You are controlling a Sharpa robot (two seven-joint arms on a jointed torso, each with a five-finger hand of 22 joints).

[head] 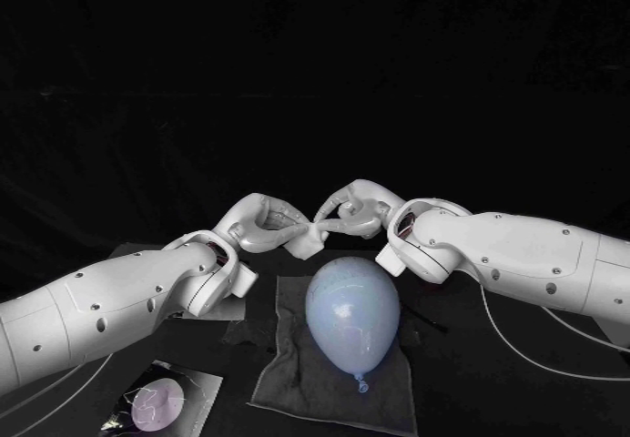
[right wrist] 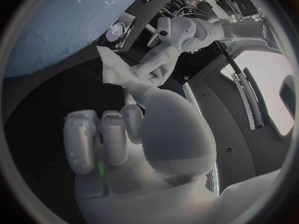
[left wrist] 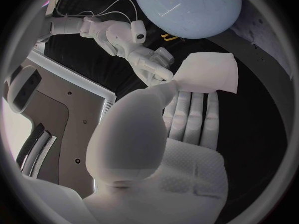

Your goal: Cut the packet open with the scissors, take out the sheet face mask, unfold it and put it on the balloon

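Observation:
The white folded sheet mask [head: 312, 238] hangs between my two hands, above the blunt end of the pale blue balloon [head: 352, 311]. My left hand [head: 267, 228] pinches one side of it and my right hand [head: 352, 212] pinches the other. In the left wrist view the mask [left wrist: 209, 73] lies at my left fingertips [left wrist: 187, 109], with the right hand [left wrist: 149, 64] gripping its edge and the balloon [left wrist: 187, 7] beyond. The right wrist view has the mask [right wrist: 115, 69] between my right hand [right wrist: 134, 102] and the left hand [right wrist: 163, 59], beside the balloon [right wrist: 50, 25].
The balloon lies on a grey cloth [head: 282, 373] in the middle of the black table, its knot toward me. The cut packet [head: 160, 405] lies at the near left, below my left arm, and is also seen as a packet [right wrist: 118, 32] past the balloon.

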